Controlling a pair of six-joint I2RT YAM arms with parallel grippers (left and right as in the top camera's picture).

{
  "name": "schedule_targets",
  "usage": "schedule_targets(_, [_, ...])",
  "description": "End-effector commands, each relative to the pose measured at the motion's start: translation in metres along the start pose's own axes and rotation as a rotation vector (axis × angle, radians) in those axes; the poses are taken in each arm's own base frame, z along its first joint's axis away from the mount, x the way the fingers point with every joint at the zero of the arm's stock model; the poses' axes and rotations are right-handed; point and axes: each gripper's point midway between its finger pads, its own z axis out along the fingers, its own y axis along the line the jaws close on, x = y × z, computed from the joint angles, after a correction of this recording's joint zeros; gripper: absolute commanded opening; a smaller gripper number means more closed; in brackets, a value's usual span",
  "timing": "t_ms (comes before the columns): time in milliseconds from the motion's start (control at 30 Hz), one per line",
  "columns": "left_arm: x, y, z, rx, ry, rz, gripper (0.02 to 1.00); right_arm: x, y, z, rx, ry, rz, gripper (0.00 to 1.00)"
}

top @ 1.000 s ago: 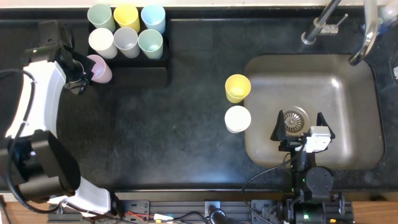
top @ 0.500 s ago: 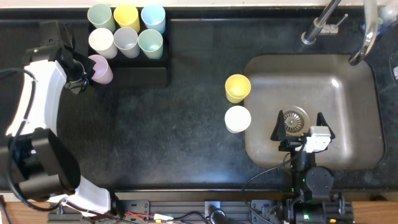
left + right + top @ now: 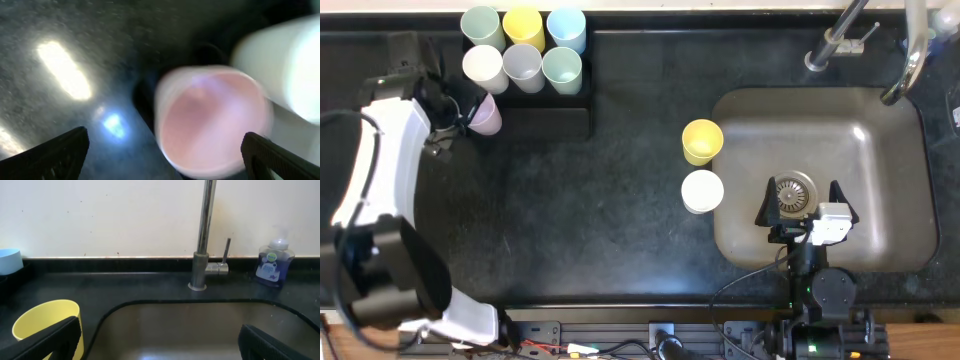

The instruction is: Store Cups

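The white left arm runs up the left side of the top view, and its left hand sits in the upper left of the frame, just left of the rack. In its own wrist view the left hand has its fingers spread wide. The pink cup lies ahead of them with its mouth towards the camera, nearer one finger than the other. The blur hides whether either finger touches it. From above, the pink cup is tilted at the rack's lower left corner, just under the racked white cup. I cannot tell whether it is seated in a slot.

The black speckled table fills most of the top view. A steel sink is set into its right half, with a drain in its floor. The right hand rests over the sink near the drain. In its wrist view the right hand is opened wide and holds nothing.

The black rack holds six cups standing in two rows of three. A tap rises behind the sink, in the upper right of the top view. The loose yellow cup stands at the sink's left rim. The loose white cup is just below it in the frame. A pale wall backs the table, and a small soap bottle stands against it beside the tap.
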Motion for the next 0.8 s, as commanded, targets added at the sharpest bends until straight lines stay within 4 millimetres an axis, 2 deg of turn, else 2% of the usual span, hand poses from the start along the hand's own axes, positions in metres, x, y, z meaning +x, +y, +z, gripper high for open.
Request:
schedule_targets(33, [0.038,-0.069,-0.078,0.227,-0.096,0.297,0.998,0.004,-0.001,0.0,0.002,0.001,-0.003,0.998])
schedule_targets(100, [0.074,-0.105,-0.101,0.307,-0.125,0.49,0.998,0.004,-0.001,0.0,0.002,0.001,-0.003,0.998])
schedule_targets(167, [0.122,-0.139,-0.119,0.367,-0.181,0.631,0.998,0.004,-0.001,0.0,0.002,0.001,-0.003,0.996])
schedule_targets(267, [0.205,-0.183,-0.137,0.462,-0.295,0.738,0.998,0.004,-0.001,0.0,0.002,0.001,-0.003,0.996])
schedule_targets(333, [0.254,-0.194,-0.137,0.503,-0.297,0.722,0.998,0.004,-0.001,0.0,0.002,0.001,-0.003,0.998])
schedule_targets(367, [0.282,-0.194,-0.132,0.509,-0.263,0.697,0.998,0.004,-0.001,0.0,0.002,0.001,-0.003,0.998])
schedule_targets(433, [0.32,-0.19,-0.12,0.508,-0.178,0.647,0.998,0.004,-0.001,0.0,0.002,0.001,-0.003,0.998])
schedule_targets(500, [0.347,-0.185,-0.108,0.493,-0.072,0.611,0.998,0.004,-0.001,0.0,0.001,0.001,-0.003,0.998])
schedule_targets(567, [0.363,-0.179,-0.097,0.469,0.014,0.603,0.998,0.004,-0.001,0.0,0.002,0.001,-0.003,0.996])
schedule_targets(667, [0.374,-0.17,-0.079,0.42,0.101,0.597,0.996,0.004,-0.001,0.0,0.001,0.001,-0.003,0.998])
schedule_targets(800, [0.372,-0.168,-0.063,0.38,0.116,0.576,0.998,0.004,-0.001,0.0,0.002,0.001,-0.003,0.998])
